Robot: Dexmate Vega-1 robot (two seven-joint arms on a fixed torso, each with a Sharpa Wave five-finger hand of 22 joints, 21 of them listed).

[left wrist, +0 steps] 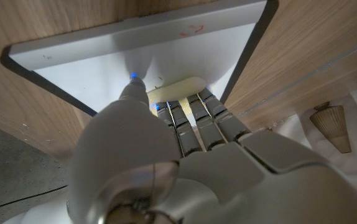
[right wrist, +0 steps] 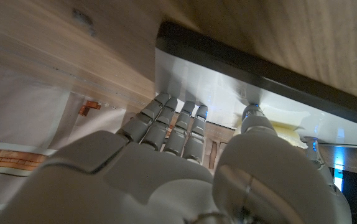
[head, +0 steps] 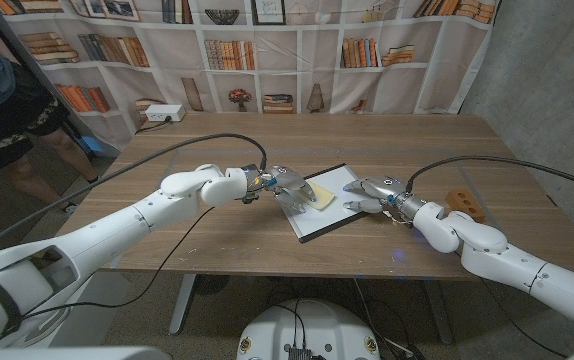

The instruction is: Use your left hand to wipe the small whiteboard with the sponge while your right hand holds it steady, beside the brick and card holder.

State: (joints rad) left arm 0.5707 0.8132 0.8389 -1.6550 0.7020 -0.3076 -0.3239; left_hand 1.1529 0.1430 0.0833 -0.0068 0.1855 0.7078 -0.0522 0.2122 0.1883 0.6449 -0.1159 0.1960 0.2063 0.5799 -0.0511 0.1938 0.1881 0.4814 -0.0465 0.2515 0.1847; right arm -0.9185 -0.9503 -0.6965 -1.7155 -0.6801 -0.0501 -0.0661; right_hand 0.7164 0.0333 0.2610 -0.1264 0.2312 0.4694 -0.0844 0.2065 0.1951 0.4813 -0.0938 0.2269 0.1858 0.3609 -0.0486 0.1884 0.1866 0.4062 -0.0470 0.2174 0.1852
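Observation:
The small whiteboard (head: 325, 210), white with a dark frame, lies slanted at the table's middle. On its far half is a yellow sponge (head: 318, 197). My left hand (head: 281, 186) comes from the left and presses the sponge (left wrist: 173, 92) to the whiteboard (left wrist: 122, 59) with its fingertips; a faint red mark (left wrist: 194, 29) sits near the board's right edge. My right hand (head: 371, 193) is at the board's right edge. In the right wrist view its thumb (right wrist: 253, 118) touches the whiteboard (right wrist: 228, 81) while its fingers (right wrist: 175, 121) reach along the frame's edge, with the sponge (right wrist: 287, 129) beyond.
A red-brown brick (head: 464, 203) lies on the table (head: 217, 160) right of my right hand, close to the forearm. A person (head: 2, 90) stands at the far left, beyond the table. A white power strip (head: 164, 114) sits on the table's far left corner, before a bookshelf backdrop.

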